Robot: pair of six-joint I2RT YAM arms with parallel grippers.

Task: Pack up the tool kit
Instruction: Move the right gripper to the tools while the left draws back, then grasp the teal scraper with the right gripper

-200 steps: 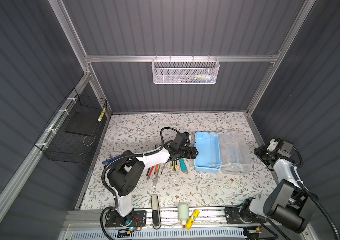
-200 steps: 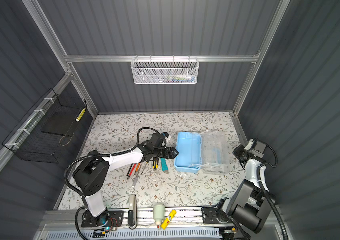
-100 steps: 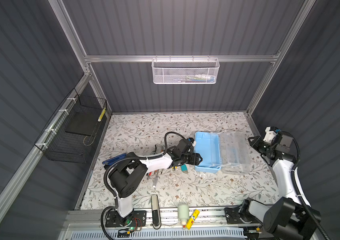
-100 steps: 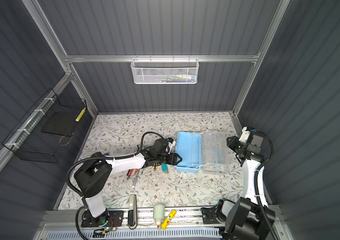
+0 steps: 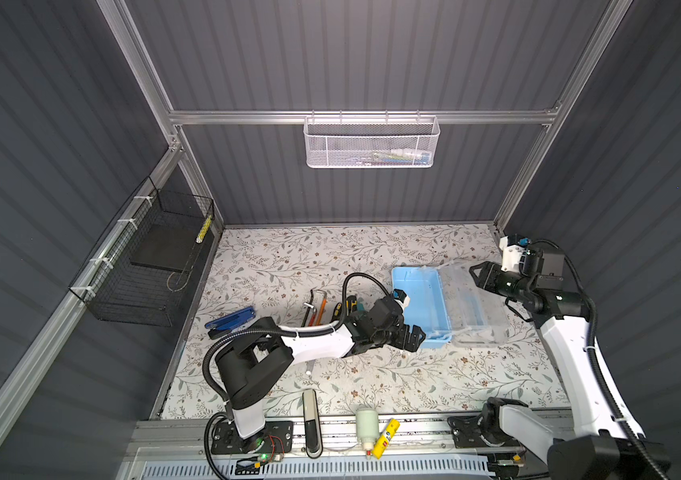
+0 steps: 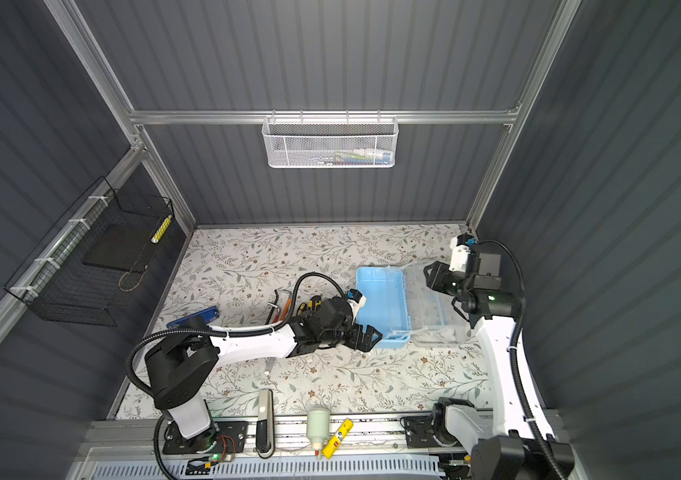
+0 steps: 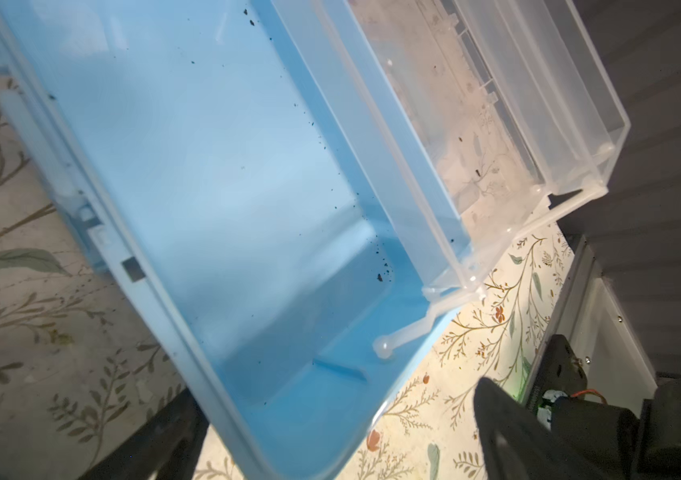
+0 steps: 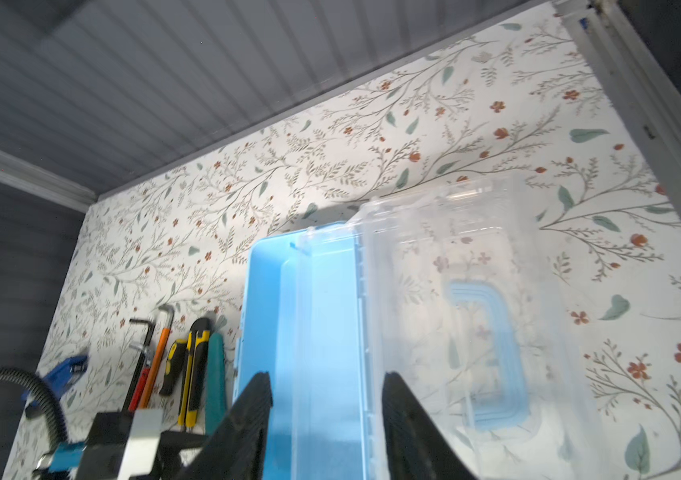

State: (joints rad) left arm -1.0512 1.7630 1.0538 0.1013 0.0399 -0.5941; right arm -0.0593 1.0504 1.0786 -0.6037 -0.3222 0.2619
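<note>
On the floral table (image 5: 289,257) lies a row of hand tools (image 5: 317,309); beside it the left gripper (image 5: 411,338) holds its fingers wide apart around the near corner of the tool kit (image 5: 420,291), a rectangular light-blue plastic box lying open right of centre. Its translucent clear lid (image 5: 476,307) is folded flat to the right, and over it hangs the right gripper (image 5: 478,277), fingers partly apart, gripping nothing.

Both top views hang high at the front, looking steeply down on the whole worktop (image 5: 289,257), almost identical. Left wrist camera sits close over one end of the box (image 7: 226,187). Right wrist camera, farther off, looks across that box toward the back wall (image 8: 164,83).
</note>
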